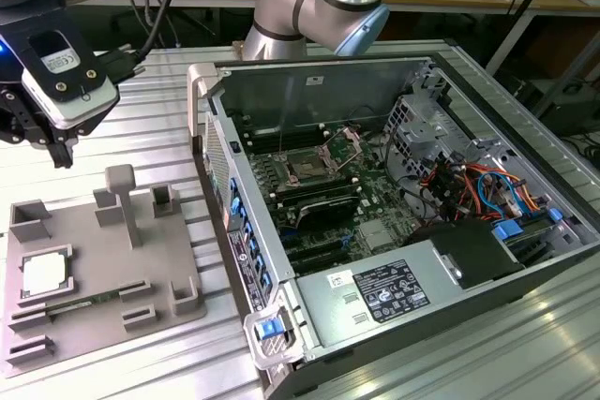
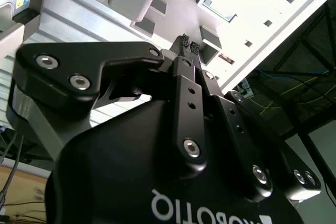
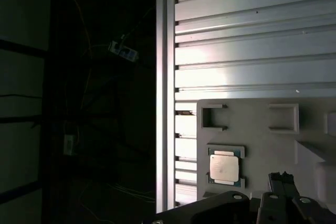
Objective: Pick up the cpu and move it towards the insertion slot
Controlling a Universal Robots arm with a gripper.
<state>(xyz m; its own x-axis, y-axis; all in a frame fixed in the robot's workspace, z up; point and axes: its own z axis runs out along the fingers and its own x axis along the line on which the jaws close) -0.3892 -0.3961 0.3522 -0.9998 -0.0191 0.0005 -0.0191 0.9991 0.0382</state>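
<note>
Hovering over the cpu, gripper pinched together, empty. Chip's on the fixture plate, well apart from the insertion slot, 0 steps done.

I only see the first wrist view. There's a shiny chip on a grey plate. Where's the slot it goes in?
Observer: The slot sits inside an open computer case, on the exterior view's right of the grey plate.
Operator: Is the slot covered up?
Observer: Its metal bracket looks swung up, so the dark middle shows.
Operator: Is the gripper touching the chip?
Observer: No. In the exterior view the gripper hangs in the air, well apart from the chip.
</note>
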